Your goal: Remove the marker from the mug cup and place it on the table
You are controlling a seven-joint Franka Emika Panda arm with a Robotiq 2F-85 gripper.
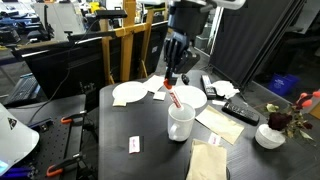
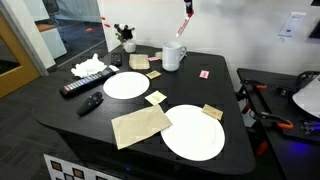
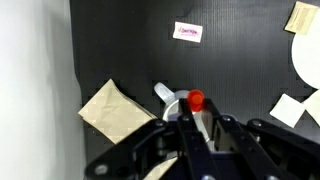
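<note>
Pincer (image 1: 170, 80): closed on the upper end of the one red marker (image 1: 174, 97). The marker is held tilted above the one white mug cup (image 1: 181, 122). In an exterior view the marker (image 2: 185, 24) is seen clear of the mug's rim. The arm (image 1: 186, 15) is shown entering from 12 o'clock, with the wrist directed straight down. The mug is shown upright on the black table (image 1: 120, 120); its contents cannot be told. Two white plates are counted, at 10 o'clock (image 1: 130, 93) and 12 o'clock (image 1: 190, 97) of the mug. One small card (image 1: 135, 144) is seen at 8 o'clock. One small bowl (image 1: 269, 137) at 3 o'clock is seen holding dark red flowers (image 1: 283, 118).
</note>
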